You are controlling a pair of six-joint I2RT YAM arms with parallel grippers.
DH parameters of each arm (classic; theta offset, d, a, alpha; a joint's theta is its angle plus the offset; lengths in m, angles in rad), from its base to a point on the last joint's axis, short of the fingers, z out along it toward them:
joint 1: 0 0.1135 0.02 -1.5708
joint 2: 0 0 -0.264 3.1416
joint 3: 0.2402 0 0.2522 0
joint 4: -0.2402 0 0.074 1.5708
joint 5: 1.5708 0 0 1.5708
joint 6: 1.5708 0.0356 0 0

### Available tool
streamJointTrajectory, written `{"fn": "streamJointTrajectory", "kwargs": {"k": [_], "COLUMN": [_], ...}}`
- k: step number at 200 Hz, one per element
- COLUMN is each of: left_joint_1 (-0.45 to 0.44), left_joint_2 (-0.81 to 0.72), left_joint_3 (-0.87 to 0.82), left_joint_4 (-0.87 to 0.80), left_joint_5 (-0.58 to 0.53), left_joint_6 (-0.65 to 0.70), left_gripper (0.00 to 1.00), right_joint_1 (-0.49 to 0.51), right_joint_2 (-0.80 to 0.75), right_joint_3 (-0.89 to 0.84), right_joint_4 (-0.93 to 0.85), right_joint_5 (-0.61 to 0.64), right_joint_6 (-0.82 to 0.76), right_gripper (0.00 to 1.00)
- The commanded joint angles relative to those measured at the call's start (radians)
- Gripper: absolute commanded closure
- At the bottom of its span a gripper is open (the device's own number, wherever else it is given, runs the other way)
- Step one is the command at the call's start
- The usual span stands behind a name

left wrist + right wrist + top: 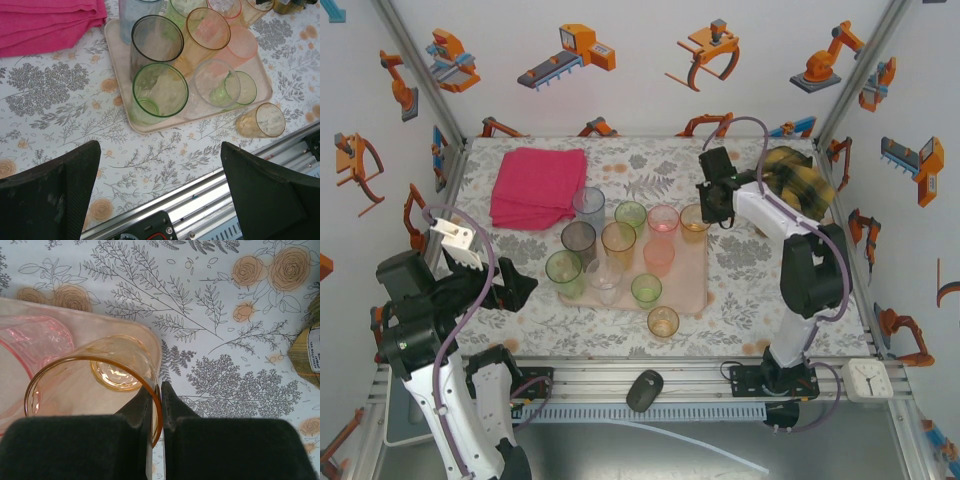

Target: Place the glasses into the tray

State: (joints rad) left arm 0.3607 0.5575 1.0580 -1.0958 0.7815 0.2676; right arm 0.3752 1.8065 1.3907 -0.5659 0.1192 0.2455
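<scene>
Orange glass [116, 374] upright, mouth up, rim in right pincer [157, 390], seemingly on tray [120, 325]

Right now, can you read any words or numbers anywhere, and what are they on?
Nothing can be read clearly.
White label on the yellow checked thing: tiny print, too blurred to read.
Small white clock by the table's near edge: face marks too small to read.
</scene>
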Motion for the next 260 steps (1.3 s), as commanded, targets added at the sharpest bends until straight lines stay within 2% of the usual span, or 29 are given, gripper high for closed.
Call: {"fn": "streamJointTrajectory", "kwargs": {"k": [1, 167, 260], "left_joint_1": [-0.002, -0.002, -0.002], "left_joint_2": [0.006, 0.008, 0.017], "left_joint_3": [-0.01, -0.02, -0.018], "left_joint_4": [-0.007, 0.006, 0.014], "left_joint_5": [0.009, 0.009, 0.009], "left_joint_6": [0.027, 0.018, 0.004], "left_gripper": [0.03, 0.03, 0.03], "right_joint_1": [0.008, 0.008, 0.006], "right_joint_2": [0.002, 0.061, 0.053], "right_joint_3": [0.042, 0.037, 0.019], "right_joint_4": [-0.013, 0.025, 0.035], "right_joint_5": [0.04, 0.03, 0.048], "right_joint_6": [-0.024, -0.011, -0.011], "right_gripper": [0.98, 0.97, 0.91]}}
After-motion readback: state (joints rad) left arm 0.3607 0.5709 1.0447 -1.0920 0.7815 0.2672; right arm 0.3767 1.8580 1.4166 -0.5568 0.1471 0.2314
